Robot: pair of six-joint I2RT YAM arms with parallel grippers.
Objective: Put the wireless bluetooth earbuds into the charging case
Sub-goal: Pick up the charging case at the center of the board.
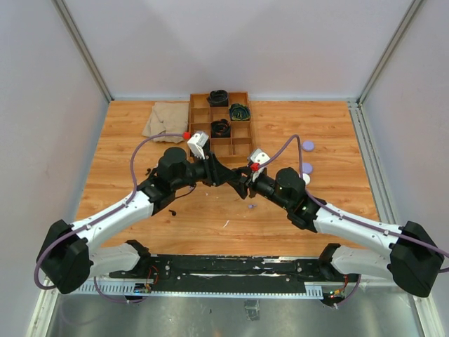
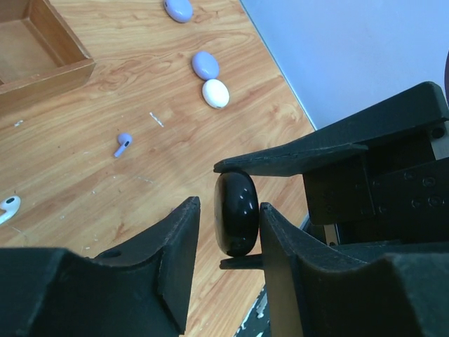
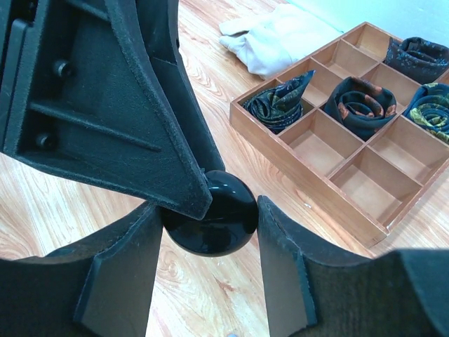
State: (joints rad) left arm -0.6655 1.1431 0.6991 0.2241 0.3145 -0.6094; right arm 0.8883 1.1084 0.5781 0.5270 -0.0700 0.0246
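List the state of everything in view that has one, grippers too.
right gripper: shut on black case
left gripper: open, jaws astride black case, gap one side
black case: closed, held off the table
lilac earbud: loose on table
white earbud: loose on table
lilac pucks: closed, on table
white puck: closed, on table
wooden tray: some compartments filled

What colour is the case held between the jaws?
The case is glossy black; best in right wrist view.

Glossy black charging case (image 3: 210,228), wood-grain table (image 2: 84,175)
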